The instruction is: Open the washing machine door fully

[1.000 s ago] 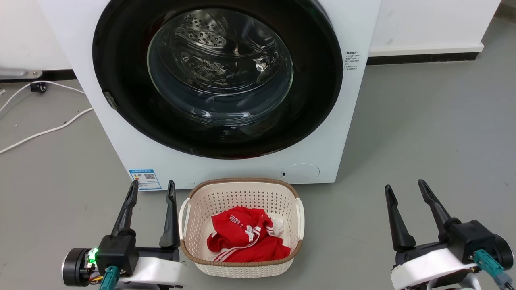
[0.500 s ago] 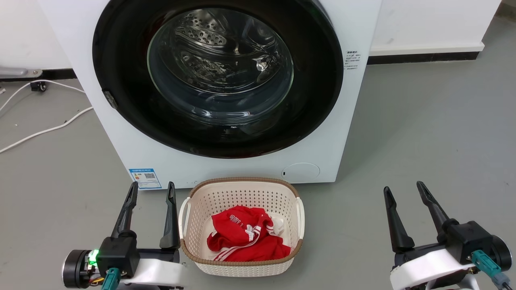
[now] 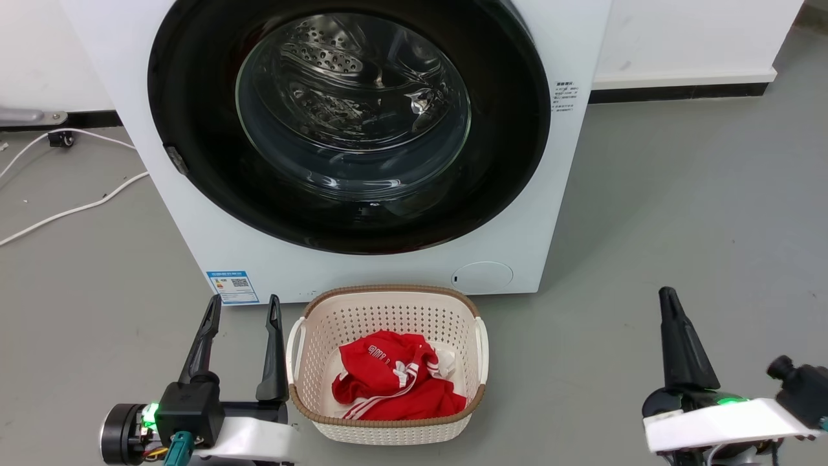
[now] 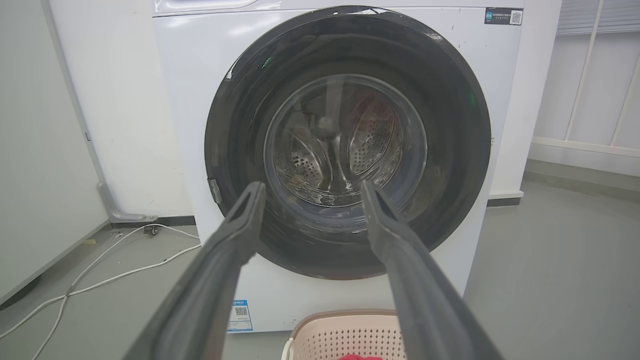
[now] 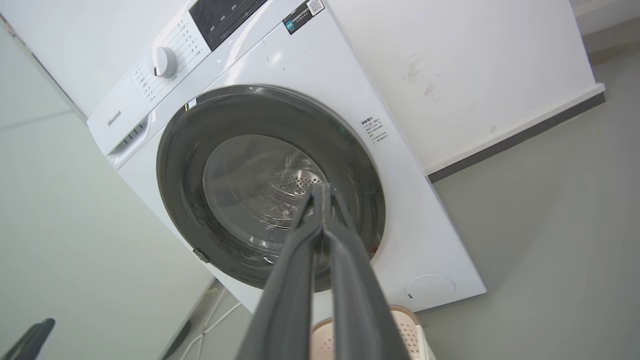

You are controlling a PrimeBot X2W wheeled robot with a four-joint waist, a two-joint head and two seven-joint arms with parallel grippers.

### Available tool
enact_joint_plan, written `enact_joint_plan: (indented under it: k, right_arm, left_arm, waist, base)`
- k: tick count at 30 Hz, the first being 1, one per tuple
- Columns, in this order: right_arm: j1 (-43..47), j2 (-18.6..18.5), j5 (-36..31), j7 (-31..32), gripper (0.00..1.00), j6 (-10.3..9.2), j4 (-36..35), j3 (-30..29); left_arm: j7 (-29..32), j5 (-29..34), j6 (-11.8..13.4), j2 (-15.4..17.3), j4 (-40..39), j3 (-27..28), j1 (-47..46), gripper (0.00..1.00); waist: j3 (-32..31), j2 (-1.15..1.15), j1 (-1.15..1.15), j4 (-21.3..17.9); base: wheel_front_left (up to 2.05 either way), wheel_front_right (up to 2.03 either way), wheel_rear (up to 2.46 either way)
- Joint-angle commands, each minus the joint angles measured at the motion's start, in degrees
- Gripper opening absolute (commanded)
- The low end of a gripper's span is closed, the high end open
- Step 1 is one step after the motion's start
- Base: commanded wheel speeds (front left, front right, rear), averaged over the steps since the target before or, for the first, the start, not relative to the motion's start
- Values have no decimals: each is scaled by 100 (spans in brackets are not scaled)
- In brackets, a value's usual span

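The washing machine [image 3: 194, 239] is a white front-loader standing straight ahead. Its round glossy black door [image 3: 511, 129] lies flat against the front, and the steel drum shows through the glass window. A small grey catch [image 3: 176, 160] sits on the door's left rim. My left gripper [image 3: 245, 299] is open and empty, low at the left of the basket; its wrist view frames the door [image 4: 450, 150] between the open fingers [image 4: 235, 235]. My right gripper [image 3: 666, 294] is shut on nothing at the lower right, well short of the machine. In its wrist view the fingertips [image 5: 322, 187] meet before the door [image 5: 185, 165].
A cream laundry basket [image 3: 388, 292] with a red garment [image 3: 394, 382] stands on the floor against the machine's lower front, between my arms. White cables [image 3: 65, 213] trail on the floor at the left. Grey floor lies open to the right, and a white wall stands behind.
My right gripper has shut its fingers, and its wrist has rolled and shifted a little right. The left gripper, door and basket have not moved.
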Motion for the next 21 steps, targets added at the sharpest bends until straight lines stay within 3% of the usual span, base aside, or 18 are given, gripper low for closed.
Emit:
enact_joint_plan:
  k: [1, 6, 11, 14, 21]
  right_arm:
    - [-73, 17, 652, -81, 0, -2, -33, 44]
    - [-200, 14, 3328, -223, 0, -1, -76, 39]
    - [-601, 14, 5176, -186, 0, -1, 35, -140]
    - [-1091, 10, 5921, 56, 0, -1, 262, -393]
    - [-2600, -709, 6562, 614, 0, -1, 1382, -680]
  left_arm:
    - [-15, 30, -18, -10, 13, 18, 27, 100]
    - [-15, 35, 6, -15, -14, 39, 12, 100]
    - [-15, 20, 49, -20, -74, 90, -46, 100]
    - [-15, 18, 48, -21, -128, 118, -146, 100]
    - [-15, 32, 17, -25, -195, 95, -459, 100]
  waist:
    - [0, 0, 0, 0]
    - [18, 0, 0, -21]
    - [112, 0, 0, -93]
    - [265, 0, 0, -139]
    - [721, 0, 0, -110]
  base:
    - [0, 0, 0]
    - [0, 0, 0]
    - [0, 0, 0]
    - [0, 0, 0]
    - [0, 0, 0]
